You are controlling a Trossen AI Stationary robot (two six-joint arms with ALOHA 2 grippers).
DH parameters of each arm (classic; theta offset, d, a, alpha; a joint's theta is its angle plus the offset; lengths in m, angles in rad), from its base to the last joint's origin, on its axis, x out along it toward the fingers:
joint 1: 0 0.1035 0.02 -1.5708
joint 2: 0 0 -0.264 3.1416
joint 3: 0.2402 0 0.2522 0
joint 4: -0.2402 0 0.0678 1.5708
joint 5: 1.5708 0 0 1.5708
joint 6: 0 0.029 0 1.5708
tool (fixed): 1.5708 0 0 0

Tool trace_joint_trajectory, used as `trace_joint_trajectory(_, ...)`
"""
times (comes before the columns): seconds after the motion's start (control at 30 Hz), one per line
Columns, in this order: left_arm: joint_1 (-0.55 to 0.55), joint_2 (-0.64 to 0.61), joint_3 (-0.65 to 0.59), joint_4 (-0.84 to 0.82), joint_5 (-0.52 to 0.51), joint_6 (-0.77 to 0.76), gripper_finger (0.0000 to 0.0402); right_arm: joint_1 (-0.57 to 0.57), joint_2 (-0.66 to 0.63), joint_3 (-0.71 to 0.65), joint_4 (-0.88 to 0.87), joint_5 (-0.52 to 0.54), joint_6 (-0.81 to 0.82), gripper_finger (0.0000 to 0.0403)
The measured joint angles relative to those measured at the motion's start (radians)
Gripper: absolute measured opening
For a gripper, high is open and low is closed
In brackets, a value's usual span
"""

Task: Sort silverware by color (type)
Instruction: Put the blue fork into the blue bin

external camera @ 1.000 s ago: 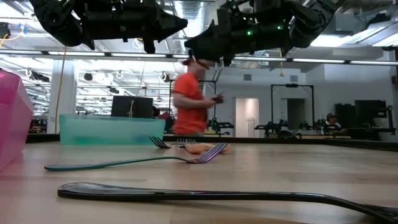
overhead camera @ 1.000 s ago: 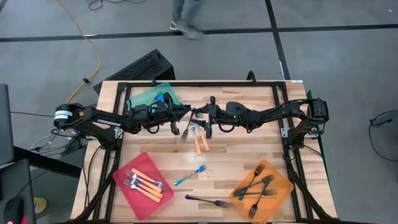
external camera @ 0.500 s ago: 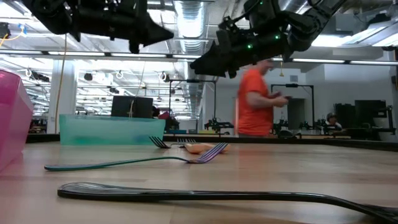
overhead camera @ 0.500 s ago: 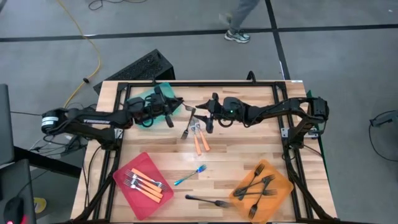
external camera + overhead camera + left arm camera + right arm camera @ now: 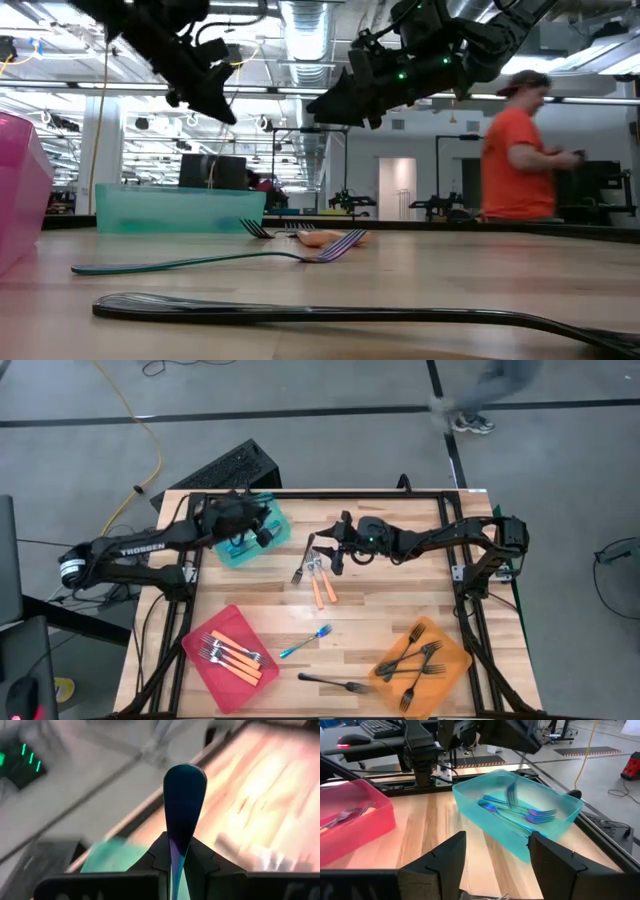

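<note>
Left arm has swung back from mid-surface; its left hand (image 5: 262, 532) now hangs over the teal tray (image 5: 275, 542), clenched on a blue-handled fork (image 5: 183, 800). Right hand (image 5: 328, 552) has barely moved, fingers spread wide and empty above the loose forks. The person in an orange shirt (image 5: 520, 150) has walked further across the room.

Wooden surface (image 5: 380, 610): teal tray holds blue-handled forks (image 5: 520, 813); red tray (image 5: 195, 643) holds orange-handled forks (image 5: 235, 657); orange tray (image 5: 455, 660) holds black forks (image 5: 412, 660).

Loose: orange-handled forks (image 5: 318, 580), two black forks (image 5: 335, 683), one blue fork (image 5: 305, 642).

Fork handle held in the left hand's grip.
</note>
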Motion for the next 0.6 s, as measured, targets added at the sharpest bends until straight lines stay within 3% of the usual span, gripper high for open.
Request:
trace_joint_trajectory(0.13,0.051,0.056,0.172,-0.320,-0.049,-0.011,0.0013,0.000,0.000,0.000,-0.007,0.000,0.001,0.0234)
trace_joint_trajectory(0.27,0.107,0.128,0.285,-0.515,-0.056,0.016,0.0013,0.001,0.000,0.000,-0.023,0.000,0.003,0.0234)
trace_joint_trajectory(0.6,0.216,0.297,0.299,-0.642,0.130,0.059,0.0013,0.002,0.000,0.000,-0.085,0.001,0.022,0.0234)
